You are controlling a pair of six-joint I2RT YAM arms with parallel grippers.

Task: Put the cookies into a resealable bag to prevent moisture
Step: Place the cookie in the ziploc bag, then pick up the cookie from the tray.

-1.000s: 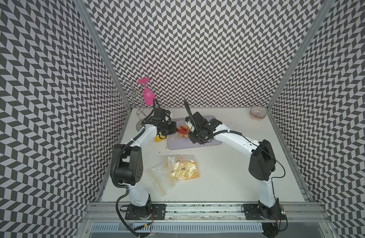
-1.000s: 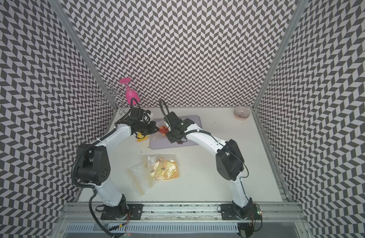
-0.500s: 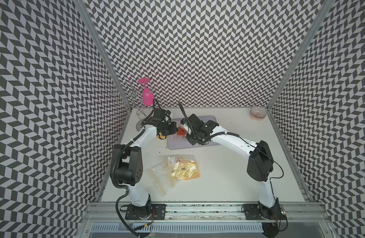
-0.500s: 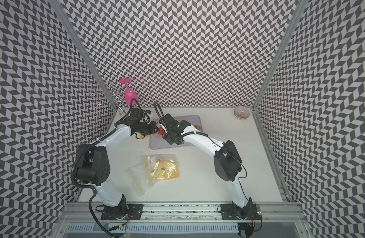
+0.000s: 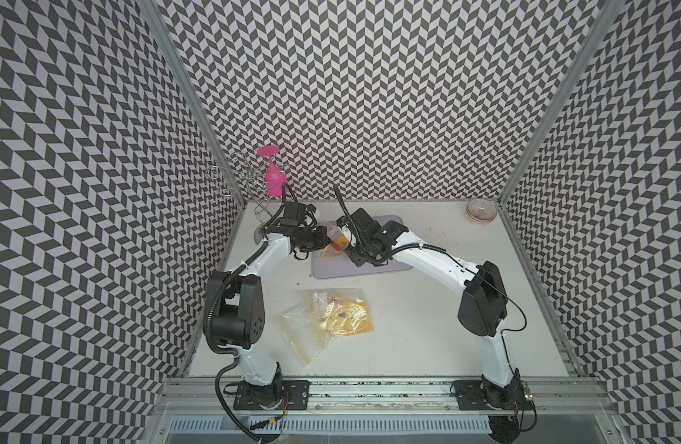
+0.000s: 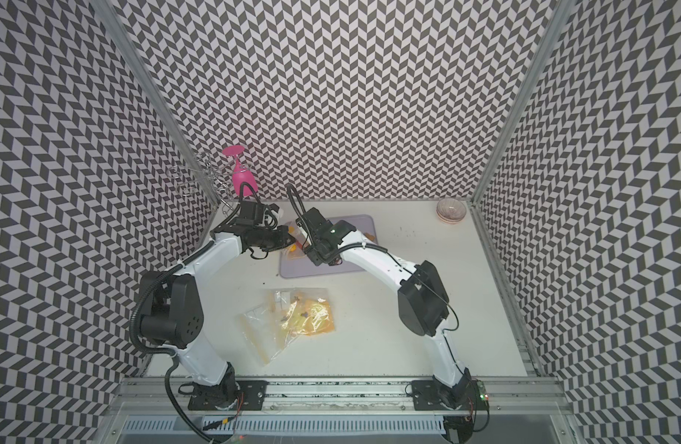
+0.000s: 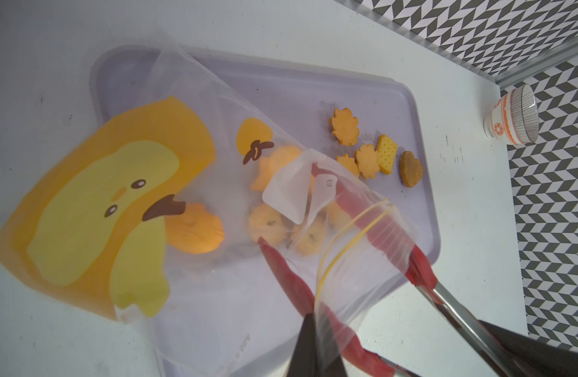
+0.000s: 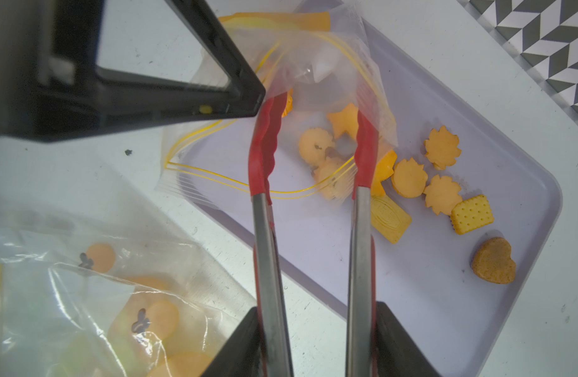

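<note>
Several cookies (image 8: 315, 145) | on tray; some seen through bag (image 8: 313, 65); ahead of right fingers (image 8: 402, 342)

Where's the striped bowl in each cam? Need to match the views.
Both top views: striped bowl in the table's far right corner, against the walls.
Left wrist: bowl near the picture's right edge, by the wall corner, past the tray.
Right wrist: not in it.
Shared landmark: lavender tray, in all four.

Bright, even light, soft shadows; glare on spare bags (image 8: 85, 293); fgnd blurry.
</note>
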